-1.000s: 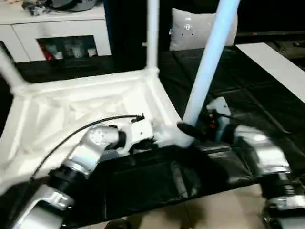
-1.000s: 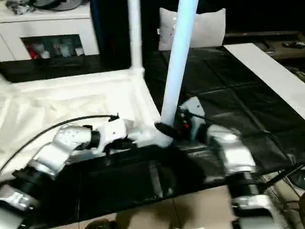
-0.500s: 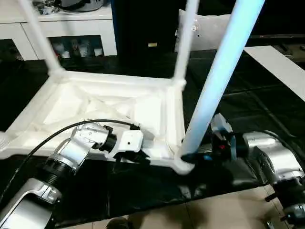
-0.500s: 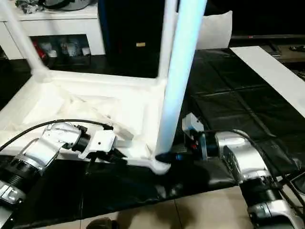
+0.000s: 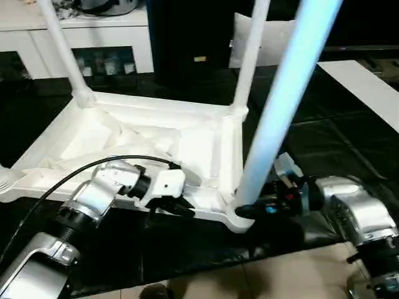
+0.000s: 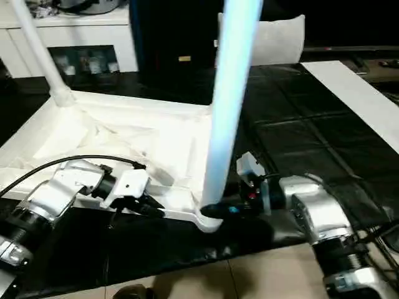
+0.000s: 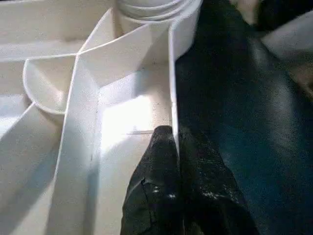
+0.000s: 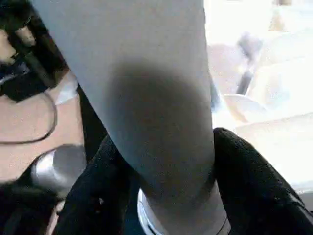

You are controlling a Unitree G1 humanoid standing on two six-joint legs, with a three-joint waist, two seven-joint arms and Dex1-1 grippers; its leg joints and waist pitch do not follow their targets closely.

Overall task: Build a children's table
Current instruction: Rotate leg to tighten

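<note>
The children's table lies upside down on the black mat, its ribbed white top (image 5: 124, 134) facing up. Three white legs stand in corner sockets: far left (image 5: 62, 50), far right (image 5: 252, 56) and near right (image 5: 280, 106). My left gripper (image 5: 181, 208) is shut on the top's thin near rim, its fingers (image 7: 161, 161) pinching that wall close to the near right socket. My right gripper (image 5: 246, 210) comes in from the right at the base of the near right leg (image 8: 156, 98). Its fingers (image 8: 105, 166) press on both sides just above the socket.
A white cabinet with glass doors (image 5: 93, 43) stands at the back left, a pale cushion (image 5: 262, 40) behind the table. A long white board (image 5: 368, 87) lies on the mat (image 5: 324, 137) at the right. Bare floor (image 5: 262, 280) shows at the mat's near edge. A black cable (image 5: 81, 174) loops over my left forearm.
The head camera has shifted and tilted. My right gripper's fingers have closed in on the base of the near right leg. The left gripper has kept its hold on the rim.
</note>
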